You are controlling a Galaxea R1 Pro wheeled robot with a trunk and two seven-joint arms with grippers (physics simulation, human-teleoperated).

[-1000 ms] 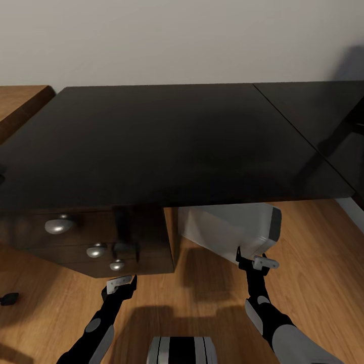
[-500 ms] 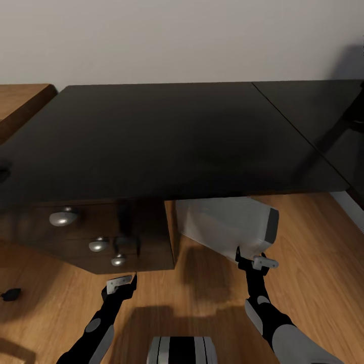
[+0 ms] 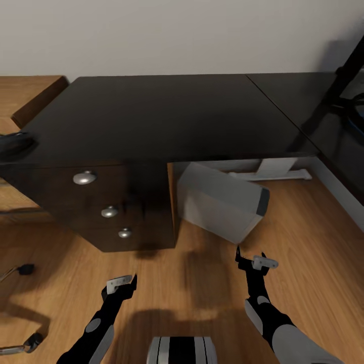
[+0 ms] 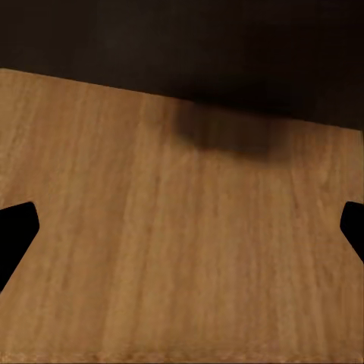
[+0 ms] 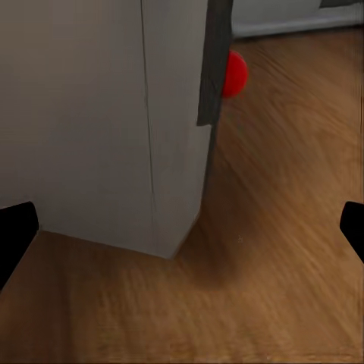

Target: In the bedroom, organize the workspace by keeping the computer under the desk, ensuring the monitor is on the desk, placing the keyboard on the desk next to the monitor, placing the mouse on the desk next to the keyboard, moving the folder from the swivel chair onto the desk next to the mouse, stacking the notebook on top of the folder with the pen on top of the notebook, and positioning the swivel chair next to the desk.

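The black desk (image 3: 167,116) stretches across the head view, its three drawers with silver knobs (image 3: 109,212) at the left. Under it the light grey computer (image 3: 222,202) stands skewed on the wood floor, beside the drawer block. My right gripper (image 3: 254,259) hovers open just in front of the computer, and the right wrist view shows the computer's (image 5: 98,121) corner close ahead. My left gripper (image 3: 124,284) is open over bare floor in front of the drawers. Chrome legs with casters of the swivel chair (image 3: 23,268) show at the lower left.
The desk's white pedestal leg (image 3: 273,169) stands behind the computer near the wall. A black curved stand (image 3: 344,76) rises at the desk's right end. A dark rounded shape (image 3: 15,142) sits at the left edge. A small red round button sits on the computer's dark end.
The whole view has pulled back from the desk, so the camera moved; more of the computer, the pedestal leg and the chair legs now show. Both grippers hold the same pose.
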